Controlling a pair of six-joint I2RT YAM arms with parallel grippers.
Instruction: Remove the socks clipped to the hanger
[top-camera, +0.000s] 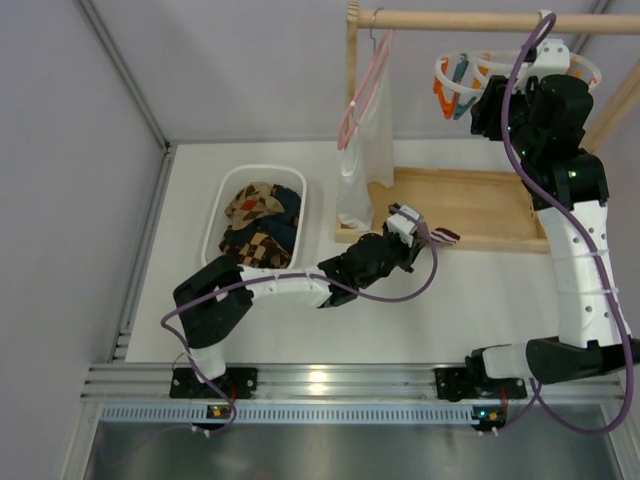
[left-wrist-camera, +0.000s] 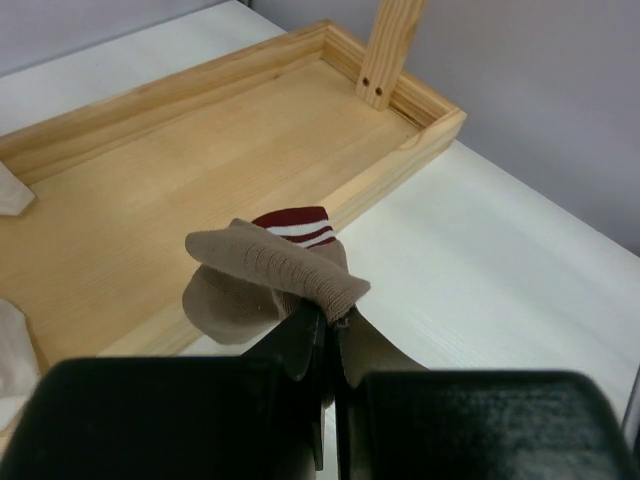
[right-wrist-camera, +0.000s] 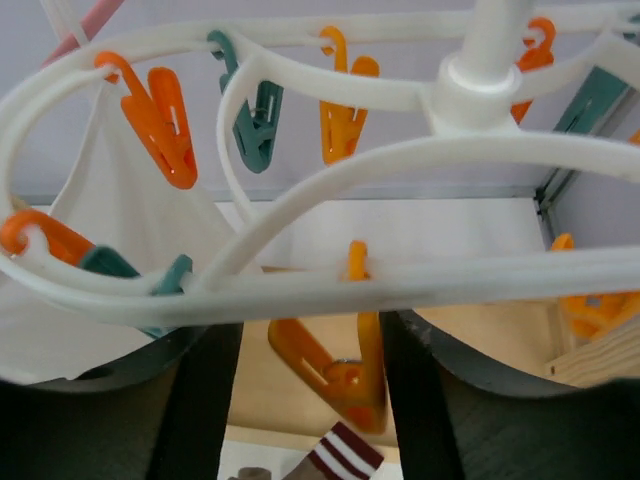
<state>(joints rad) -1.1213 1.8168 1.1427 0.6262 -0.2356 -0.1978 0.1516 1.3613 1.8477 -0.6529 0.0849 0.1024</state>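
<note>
Taupe sock (left-wrist-camera: 270, 275) bunched — wht hanger (right-wrist-camera: 450, 275) hung.

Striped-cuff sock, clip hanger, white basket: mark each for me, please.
striped-cuff sock (left-wrist-camera: 265, 270), left wrist view, on its taupe ribbed body.
clip hanger (right-wrist-camera: 481, 82), right wrist view, on its central white hub.
white basket (top-camera: 262, 169), top external view, on its far rim.

black-and-white arms (top-camera: 275, 285), purple cables (top-camera: 506, 95), perhaps green lights (top-camera: 574, 176)
</note>
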